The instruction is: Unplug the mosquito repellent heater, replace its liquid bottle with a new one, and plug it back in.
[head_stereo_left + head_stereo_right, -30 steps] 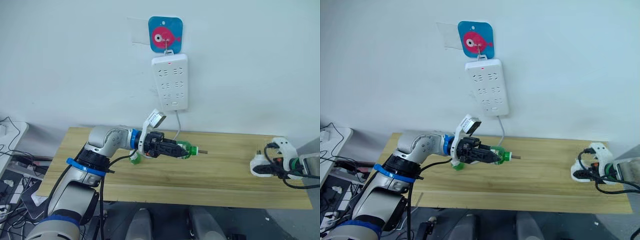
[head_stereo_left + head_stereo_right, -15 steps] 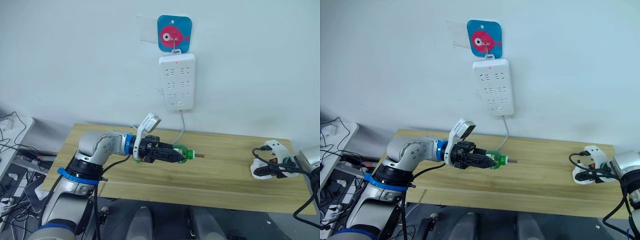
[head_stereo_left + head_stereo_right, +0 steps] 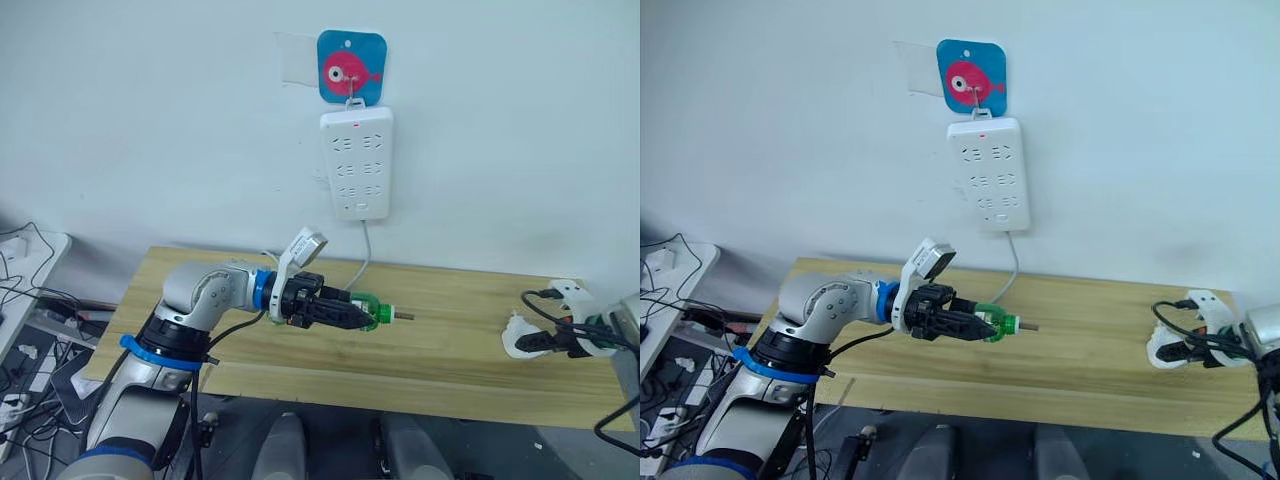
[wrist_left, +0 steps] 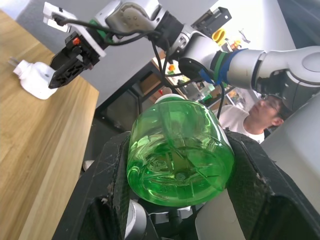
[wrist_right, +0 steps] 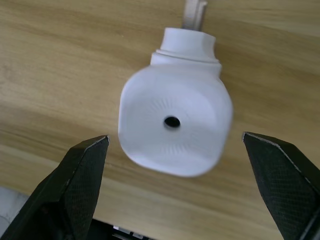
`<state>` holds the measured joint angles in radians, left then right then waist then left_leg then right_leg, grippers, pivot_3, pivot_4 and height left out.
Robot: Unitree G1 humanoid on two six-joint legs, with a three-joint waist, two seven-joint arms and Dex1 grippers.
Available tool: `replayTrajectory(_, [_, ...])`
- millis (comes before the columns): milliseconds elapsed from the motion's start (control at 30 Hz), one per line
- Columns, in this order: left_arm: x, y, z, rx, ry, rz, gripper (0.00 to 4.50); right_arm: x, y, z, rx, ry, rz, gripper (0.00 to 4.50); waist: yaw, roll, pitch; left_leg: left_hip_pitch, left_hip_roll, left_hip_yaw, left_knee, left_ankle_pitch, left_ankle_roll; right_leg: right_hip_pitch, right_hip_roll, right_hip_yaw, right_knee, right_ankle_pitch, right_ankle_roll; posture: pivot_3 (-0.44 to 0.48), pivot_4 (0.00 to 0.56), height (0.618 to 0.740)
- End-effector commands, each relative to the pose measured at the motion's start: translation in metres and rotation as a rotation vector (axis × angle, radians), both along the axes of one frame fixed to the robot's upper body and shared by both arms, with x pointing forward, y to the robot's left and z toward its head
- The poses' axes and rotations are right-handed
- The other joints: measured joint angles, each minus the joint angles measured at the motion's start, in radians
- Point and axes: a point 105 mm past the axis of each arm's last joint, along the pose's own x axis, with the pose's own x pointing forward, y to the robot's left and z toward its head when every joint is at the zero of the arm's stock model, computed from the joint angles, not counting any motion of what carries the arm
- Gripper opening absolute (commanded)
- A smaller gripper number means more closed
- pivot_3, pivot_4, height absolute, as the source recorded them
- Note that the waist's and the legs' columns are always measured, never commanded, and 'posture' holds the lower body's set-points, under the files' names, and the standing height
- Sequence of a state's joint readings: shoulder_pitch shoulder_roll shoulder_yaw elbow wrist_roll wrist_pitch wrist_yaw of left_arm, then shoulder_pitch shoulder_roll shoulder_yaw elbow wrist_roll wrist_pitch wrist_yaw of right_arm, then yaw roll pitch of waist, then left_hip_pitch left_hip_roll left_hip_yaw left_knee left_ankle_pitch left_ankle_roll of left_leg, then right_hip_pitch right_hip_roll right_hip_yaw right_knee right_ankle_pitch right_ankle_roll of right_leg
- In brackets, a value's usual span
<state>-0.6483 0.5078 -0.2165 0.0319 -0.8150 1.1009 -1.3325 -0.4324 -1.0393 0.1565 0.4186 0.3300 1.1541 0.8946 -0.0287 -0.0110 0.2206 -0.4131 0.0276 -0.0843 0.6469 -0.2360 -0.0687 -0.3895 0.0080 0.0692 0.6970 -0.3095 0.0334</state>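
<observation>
Since a second ago the right gripper point(image 5: 172, 145) has drawn back toward the right end of the counter point(image 3: 440, 360), so that the heater point(image 3: 518, 338) now lies free on the wood with the fingers open on either side of it; the left arm keeps its pose over the middle of the counter.

No brand or lettering can be read on any of the things. A blue card with a pink fish point(image 3: 351, 67) hangs on the wall above the white power strip point(image 3: 357, 163), whose cord drops to the far edge of the counter.

The left gripper point(image 3: 352, 314) holds its jaws closed on the green bottle point(image 4: 177, 152), which lies sideways above the counter with its wick pointing right. The right jaws stand wide apart, touching nothing, with the heater between and ahead of them.

The left wrist view shows the bottle's rounded base pressed between the two black pads, and beyond it the right arm, the heater and a person past the counter's end. The right wrist view shows the heater's rounded white face with a small dark hole at its centre and its neck pointing away.
</observation>
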Motion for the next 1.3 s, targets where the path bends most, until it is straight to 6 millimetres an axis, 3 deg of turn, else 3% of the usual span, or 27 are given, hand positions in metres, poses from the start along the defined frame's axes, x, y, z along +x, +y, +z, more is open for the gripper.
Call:
replayTrajectory(33, [0.001,-0.004,0.009,-0.030,-0.040,-0.034,2.24,-0.004,-0.001,0.037,0.004,-0.085,0.019,4.46,-0.002,0.000,0.000,0.000,0.000,0.000,0.000,0.000,0.000,0.000,0.000,0.000,0.000,0.000,0.000,-0.016,0.188,0.740])
replayTrajectory(167, [0.008,-0.011,0.013,-0.080,-0.102,-0.011,2.24,-0.009,0.022,0.075,0.078,-0.235,0.068,4.46,-0.008,0.000,-0.001,0.000,0.000,0.000,0.000,0.000,0.000,0.000,0.000,0.000,0.000,0.000,0.000,-0.047,0.180,0.740])
replayTrajectory(300, [0.025,-0.029,0.022,-0.198,-0.222,0.122,2.24,-0.012,0.081,0.112,0.406,-0.542,0.055,4.46,-0.020,-0.002,-0.002,0.002,0.002,0.000,-0.001,0.000,0.000,0.001,0.002,0.000,0.001,0.000,0.000,-0.078,0.182,0.740])
replayTrajectory(467, [0.048,-0.045,0.034,-0.299,-0.337,0.323,2.24,-0.030,0.149,0.120,0.797,-0.837,-0.014,4.46,-0.024,0.000,-0.002,0.000,0.002,-0.002,-0.001,0.000,-0.001,0.001,0.002,-0.001,0.001,0.000,0.000,-0.090,0.188,0.740])
replayTrajectory(633, [0.064,-0.049,0.037,-0.309,-0.392,0.446,2.24,-0.037,0.193,0.134,1.044,-0.940,-0.185,4.46,-0.032,0.001,-0.002,0.001,0.001,0.000,-0.002,0.000,-0.001,0.000,-0.001,0.000,0.001,0.000,0.000,-0.082,0.189,0.740])
replayTrajectory(867, [0.059,-0.051,0.037,-0.309,-0.442,0.424,2.24,-0.028,0.213,0.151,1.178,-0.873,-0.342,4.46,-0.055,0.001,-0.003,0.000,0.000,0.001,-0.002,0.000,0.000,0.000,0.000,0.001,0.001,0.000,0.000,-0.077,0.183,0.740])
replayTrajectory(1300, [0.041,-0.062,0.035,-0.320,-0.477,0.345,2.24,-0.014,0.224,0.156,1.131,-0.866,-0.358,4.46,-0.058,0.001,-0.003,0.001,0.002,0.000,-0.002,0.000,-0.001,0.000,0.002,0.001,0.001,0.000,0.000,-0.080,0.171,0.740])
